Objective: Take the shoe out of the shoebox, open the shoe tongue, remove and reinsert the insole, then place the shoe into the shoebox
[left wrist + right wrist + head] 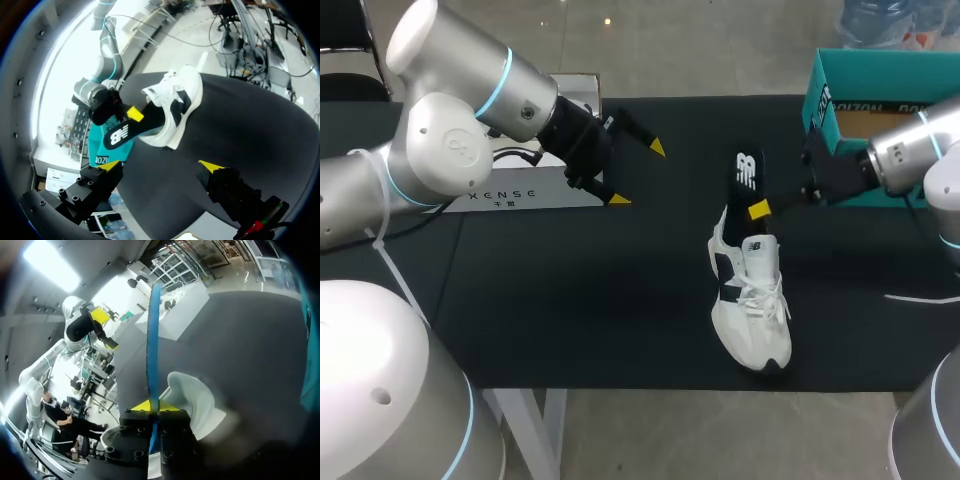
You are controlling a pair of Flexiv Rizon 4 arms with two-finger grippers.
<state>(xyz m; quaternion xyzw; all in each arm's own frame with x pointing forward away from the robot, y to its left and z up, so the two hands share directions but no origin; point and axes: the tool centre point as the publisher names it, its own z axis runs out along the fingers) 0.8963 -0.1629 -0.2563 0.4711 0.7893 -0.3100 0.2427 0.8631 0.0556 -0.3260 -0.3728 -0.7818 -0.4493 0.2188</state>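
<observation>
The teal shoebox (pixel 880 68) sits at the far right of the table (pixel 570 300), cut off at the edge, and my right arm hides part of its inside. The white shoe (pixel 752 310) lies on the table outside it. My right end effector (pixel 760 209) pinches the black insole (pixel 747 172), whose lower end meets the shoe's opening; how deep, I cannot tell. My left end effector (pixel 638 174) hangs spread wide, well apart from the shoe.

From my left tool (pixel 638 174), bare black bench (pixel 570 300) lies open toward six o'clock; the white-and-black sneaker (pixel 752 310) blocks four o'clock.
</observation>
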